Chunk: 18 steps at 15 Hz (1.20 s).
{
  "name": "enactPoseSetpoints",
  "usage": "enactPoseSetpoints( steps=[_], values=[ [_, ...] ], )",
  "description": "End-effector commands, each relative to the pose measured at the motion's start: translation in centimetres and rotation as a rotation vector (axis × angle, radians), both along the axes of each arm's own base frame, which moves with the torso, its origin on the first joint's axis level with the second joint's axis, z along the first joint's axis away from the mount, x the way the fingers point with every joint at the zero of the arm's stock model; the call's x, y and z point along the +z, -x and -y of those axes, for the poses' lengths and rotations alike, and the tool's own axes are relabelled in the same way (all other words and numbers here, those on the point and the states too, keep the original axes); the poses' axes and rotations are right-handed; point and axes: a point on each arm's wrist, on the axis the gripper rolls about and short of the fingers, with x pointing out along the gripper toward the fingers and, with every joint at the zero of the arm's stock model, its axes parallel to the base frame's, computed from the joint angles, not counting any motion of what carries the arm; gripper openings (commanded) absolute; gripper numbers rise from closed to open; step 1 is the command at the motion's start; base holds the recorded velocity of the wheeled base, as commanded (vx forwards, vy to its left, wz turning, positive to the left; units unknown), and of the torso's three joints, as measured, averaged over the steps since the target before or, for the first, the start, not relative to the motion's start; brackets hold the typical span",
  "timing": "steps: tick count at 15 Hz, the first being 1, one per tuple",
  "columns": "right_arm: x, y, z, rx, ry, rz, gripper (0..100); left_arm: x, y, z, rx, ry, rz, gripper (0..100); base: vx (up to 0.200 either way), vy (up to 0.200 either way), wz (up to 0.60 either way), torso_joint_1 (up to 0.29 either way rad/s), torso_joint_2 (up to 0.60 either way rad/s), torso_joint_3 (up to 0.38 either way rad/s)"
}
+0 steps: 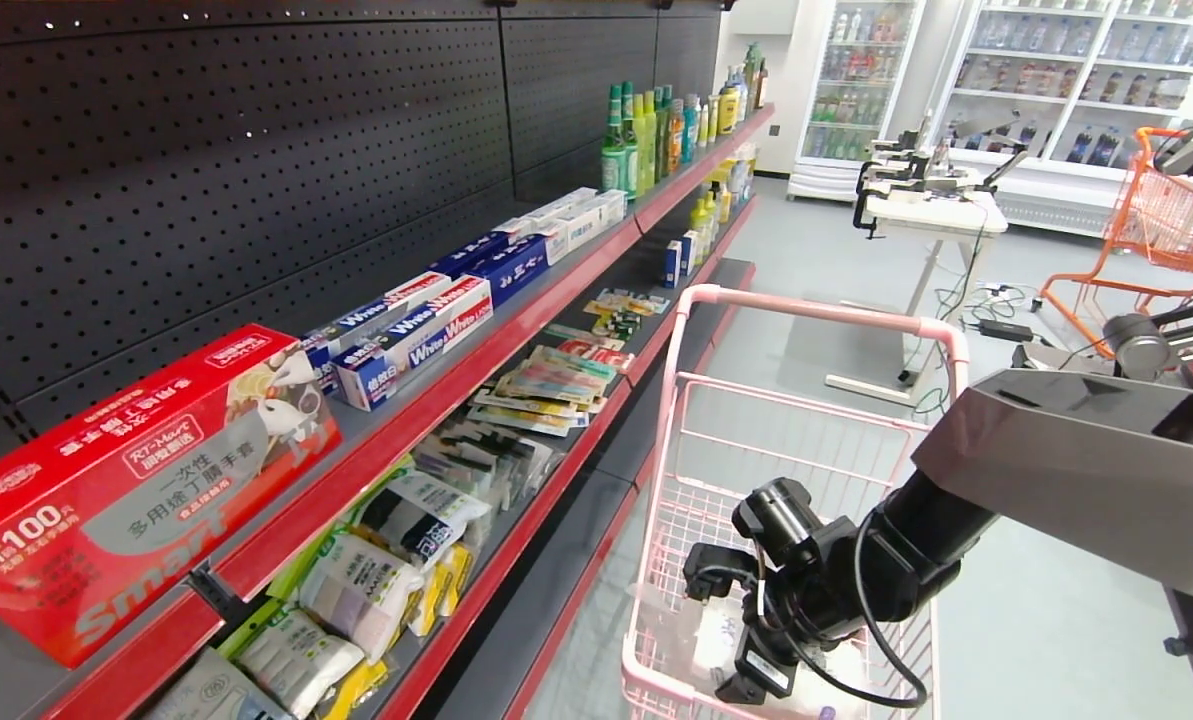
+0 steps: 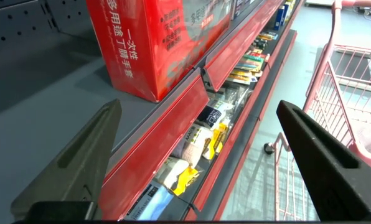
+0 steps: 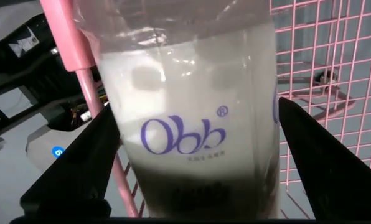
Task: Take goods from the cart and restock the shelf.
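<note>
Two claws to watch, and they are well apart. The right gripper (image 3: 198, 106) is down inside the pink cart (image 1: 824, 311), low at its near left corner, and it is spread wide. A clear plastic-wrapped white pack with purple lettering stands between its fingers (image 3: 79, 168), right beside the cart's pink corner post. The claw is released, with nothing clamped, and the pack fills the gap from side to side. The cart's wire mesh runs behind it.

Over on the left, the left gripper (image 2: 198, 106) hangs above the near end of the top shelf (image 1: 516, 330), released too and carrying nothing. Just beyond it, a big red box (image 1: 136, 480) lies on the grey shelf board, close to the red front edge.

Farther along that board sits a row of blue-and-white toothpaste boxes (image 1: 426, 330), then white cartons, then green bottles (image 1: 636, 140) at the far end. Soft packets (image 1: 396, 540) crowd the level below, with flat card packs (image 1: 546, 385) farther on.

The cart stands in the aisle to the right of the shelving, its handle at the far side. Beyond it are a white table (image 1: 936, 215), an orange cart (image 1: 1156, 220) at the far right, and glass-door coolers (image 1: 856, 80) along the back wall.
</note>
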Motion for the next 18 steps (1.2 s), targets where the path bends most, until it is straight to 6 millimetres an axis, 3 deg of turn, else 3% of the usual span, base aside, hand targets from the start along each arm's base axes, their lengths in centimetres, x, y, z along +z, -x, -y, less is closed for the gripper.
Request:
enactPoseSetpoints(
  steps=[1, 18],
  values=[
    [-0.2, 0.0, -0.1, 0.005, 0.002, -0.004, 100, 0.0, 0.0, 0.0, 0.0, 0.001, 0.001, 100, 0.0, 0.0, 0.0, 0.0, 0.0, 0.0],
    [-0.2, -0.7, -1.0, 0.123, 0.068, 0.066, 100, 0.0, 0.0, 0.0, 0.0, -0.001, 0.001, 100, 0.0, 0.0, 0.0, -0.013, 0.03, 0.016]
  ],
)
